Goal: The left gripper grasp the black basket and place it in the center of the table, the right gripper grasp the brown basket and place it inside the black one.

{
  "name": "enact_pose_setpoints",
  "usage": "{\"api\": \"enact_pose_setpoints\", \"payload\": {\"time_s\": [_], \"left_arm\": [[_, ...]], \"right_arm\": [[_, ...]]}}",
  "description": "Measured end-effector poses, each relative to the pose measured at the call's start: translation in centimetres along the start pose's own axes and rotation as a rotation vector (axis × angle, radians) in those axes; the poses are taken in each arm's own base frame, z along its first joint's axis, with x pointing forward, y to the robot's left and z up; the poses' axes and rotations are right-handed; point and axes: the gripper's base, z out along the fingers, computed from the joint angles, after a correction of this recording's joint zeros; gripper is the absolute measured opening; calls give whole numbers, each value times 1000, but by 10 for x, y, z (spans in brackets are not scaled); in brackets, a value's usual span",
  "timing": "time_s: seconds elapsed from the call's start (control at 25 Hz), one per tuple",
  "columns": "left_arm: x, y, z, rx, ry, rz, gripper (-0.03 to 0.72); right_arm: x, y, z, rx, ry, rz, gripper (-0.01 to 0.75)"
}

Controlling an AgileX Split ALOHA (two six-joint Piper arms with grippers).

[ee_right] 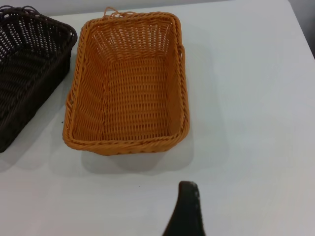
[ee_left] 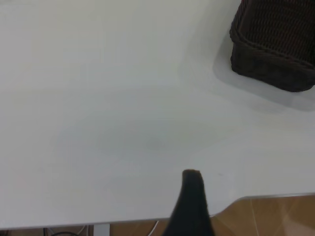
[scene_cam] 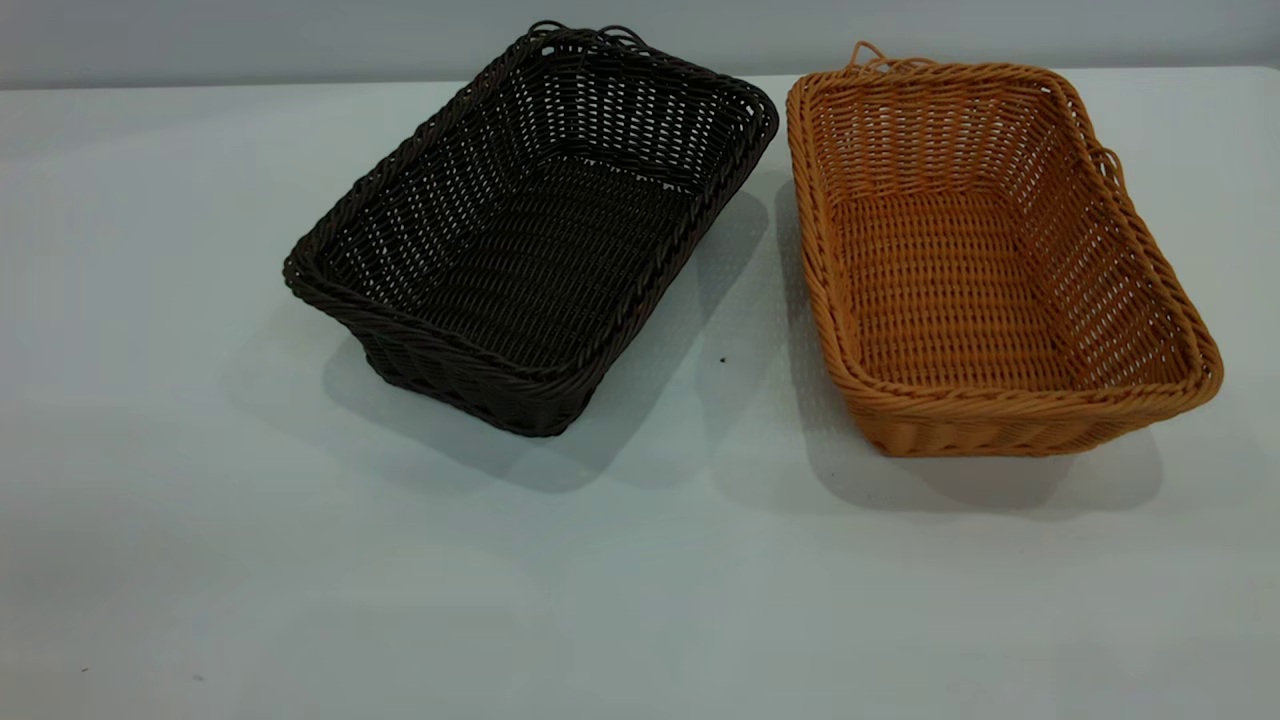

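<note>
Standing side by side on the counter (scene_cam: pixel 200 500), the black basket (scene_cam: pixel 530 225) lay left of the brown basket (scene_cam: pixel 985 255), a narrow gap between them, both upright. Only one dark fingertip (ee_left: pixel 192 196) of the left hand and one fingertip (ee_right: pixel 188 206) of the right hand showed; whether either hand was open could not be told.

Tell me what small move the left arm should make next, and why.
Probably bring the left gripper across the table toward the near rim of the black basket. Both baskets sit untouched and apart, the brown basket to the right, and the left wrist view shows the black one far off with only bare tabletop near the gripper.
</note>
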Motion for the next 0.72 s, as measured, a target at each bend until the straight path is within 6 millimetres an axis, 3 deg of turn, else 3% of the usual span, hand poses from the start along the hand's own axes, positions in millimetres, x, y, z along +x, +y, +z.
{"api": "enact_pose_setpoints", "payload": {"time_s": [0.72], "left_arm": [[-2, 0, 2, 3, 17, -2, 563]], "right_arm": [[-1, 0, -1, 0, -7, 12, 565]]}}
